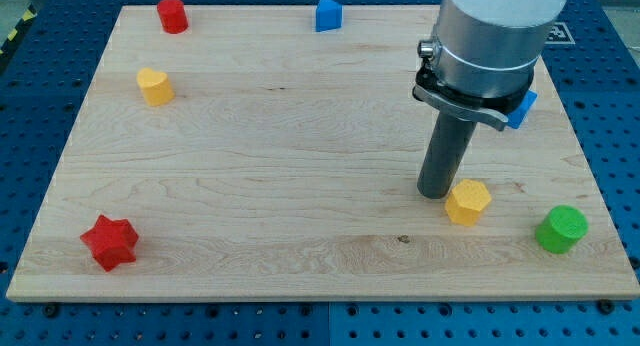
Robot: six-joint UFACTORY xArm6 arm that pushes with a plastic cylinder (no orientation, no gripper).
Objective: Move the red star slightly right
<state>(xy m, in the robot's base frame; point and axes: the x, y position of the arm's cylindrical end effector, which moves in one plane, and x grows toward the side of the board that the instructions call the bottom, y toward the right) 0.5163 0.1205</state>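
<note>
The red star [109, 242] sits untouched near the wooden surface's [300, 146] bottom-left corner, so the push seems not yet begun, while far to the star's right my tip [436, 193], a bare rod without jaws, holds nothing beside the yellow hexagonal block [467, 202].

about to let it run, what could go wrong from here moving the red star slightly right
1. My tip sits right beside the yellow hexagon at the view's right; pulling away carelessly could nudge it toward the green cylinder.
2. The red star lies far off at the view's bottom left, near the wooden board's edge. To push it right I must get around to its left side, where a sloppy approach might knock it off the board.
</note>
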